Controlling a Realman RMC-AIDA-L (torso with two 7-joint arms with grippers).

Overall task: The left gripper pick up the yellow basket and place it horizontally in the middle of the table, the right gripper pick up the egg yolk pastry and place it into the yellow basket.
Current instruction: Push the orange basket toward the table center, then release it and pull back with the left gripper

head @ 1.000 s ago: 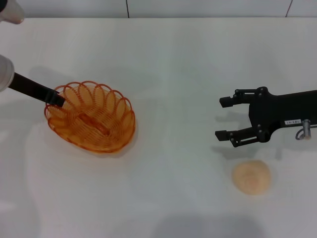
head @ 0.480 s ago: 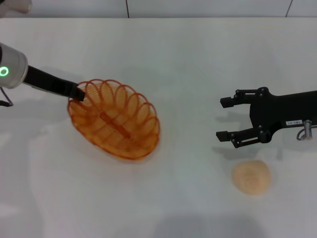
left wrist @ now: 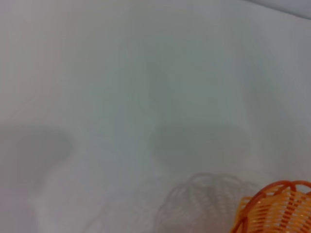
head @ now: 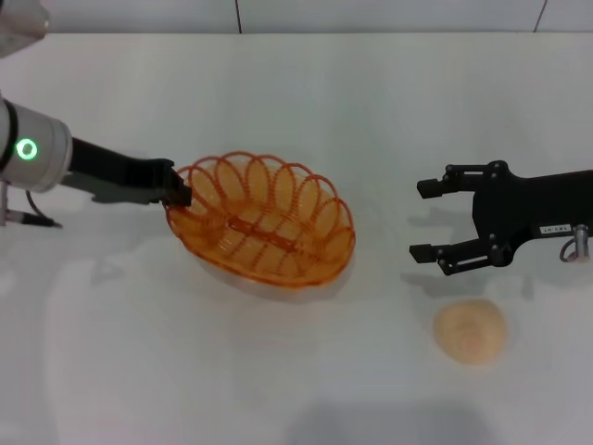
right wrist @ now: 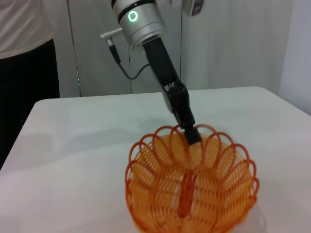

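Broadly, the table (head: 306, 102) was a plain white top, and on it the yellow basket (head: 264, 222) sat a little to the robot's left of the middle, its long axis running nearly side to side. It was an oval of orange-yellow wire, see-through, with a looped scalloped rim and a flat spine of wire along its floor; whether its base touched the top or hung just above it could not be told. The left gripper (head: 176, 193) was clamped on the rim at the basket's left end, its arm reaching in from the robot's left. To finish this step well, I judged it should bring the basket fully to the centre, keep it level and lengthwise across the table, set the base down flat, and only then release, drawing back sideways so no finger caught a loop. The right gripper (head: 434, 220) hovered well to the right with its fingers spread wide and nothing between them. Just nearer the robot than that gripper lay the egg yolk pastry (head: 471, 331), a small pale peach dome with faint swirls, apart from the fingers.
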